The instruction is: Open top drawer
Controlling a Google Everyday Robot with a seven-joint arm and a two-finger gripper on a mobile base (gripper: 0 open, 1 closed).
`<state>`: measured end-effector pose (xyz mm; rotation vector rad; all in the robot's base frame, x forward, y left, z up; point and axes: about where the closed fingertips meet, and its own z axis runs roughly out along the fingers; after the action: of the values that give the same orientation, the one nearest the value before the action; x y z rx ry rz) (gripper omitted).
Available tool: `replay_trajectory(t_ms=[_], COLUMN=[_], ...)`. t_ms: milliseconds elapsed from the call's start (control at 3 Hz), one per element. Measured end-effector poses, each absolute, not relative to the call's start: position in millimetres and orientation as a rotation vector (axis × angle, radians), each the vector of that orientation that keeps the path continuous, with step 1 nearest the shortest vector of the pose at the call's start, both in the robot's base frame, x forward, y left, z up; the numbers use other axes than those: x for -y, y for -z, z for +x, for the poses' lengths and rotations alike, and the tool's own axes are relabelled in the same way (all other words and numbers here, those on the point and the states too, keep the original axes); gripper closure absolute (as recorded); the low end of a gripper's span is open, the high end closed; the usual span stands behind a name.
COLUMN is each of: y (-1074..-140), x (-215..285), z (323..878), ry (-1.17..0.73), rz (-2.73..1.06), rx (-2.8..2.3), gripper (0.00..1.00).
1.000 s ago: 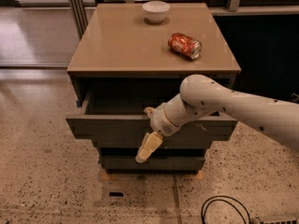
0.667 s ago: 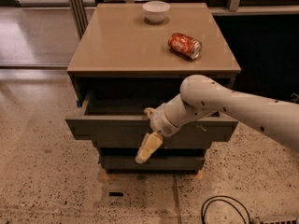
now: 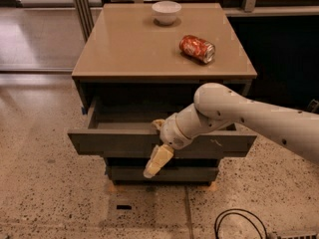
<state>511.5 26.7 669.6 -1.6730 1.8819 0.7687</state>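
The top drawer (image 3: 114, 143) is pulled partway out of the tan-topped cabinet (image 3: 134, 49). Its dark scratched front faces me and a strip of its shallow grey interior (image 3: 124, 117) shows behind it. My gripper (image 3: 155, 146) is at the middle of the drawer front's top edge. One pale finger (image 3: 158, 125) sits inside the drawer behind the front panel. The other finger (image 3: 157, 162) hangs down over the outside of the panel, so the two straddle it without clamping it. My white arm (image 3: 249, 114) reaches in from the right.
A white bowl (image 3: 166, 11) stands at the back of the cabinet top and a red soda can (image 3: 198, 49) lies on its side to the right. Two narrower drawer fronts (image 3: 164, 173) sit shut below. A black cable (image 3: 239, 223) lies on the speckled floor.
The top drawer front and my gripper have come slightly further out towards me. The bowl and can have not moved.
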Motion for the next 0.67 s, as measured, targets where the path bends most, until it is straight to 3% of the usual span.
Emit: replay_trajectory(t_ms=[667], y=[-695], x=[-16], z=[494], ry=[-0.770], rz=[-1.680], rx=[-1.867], gripper=[0.00])
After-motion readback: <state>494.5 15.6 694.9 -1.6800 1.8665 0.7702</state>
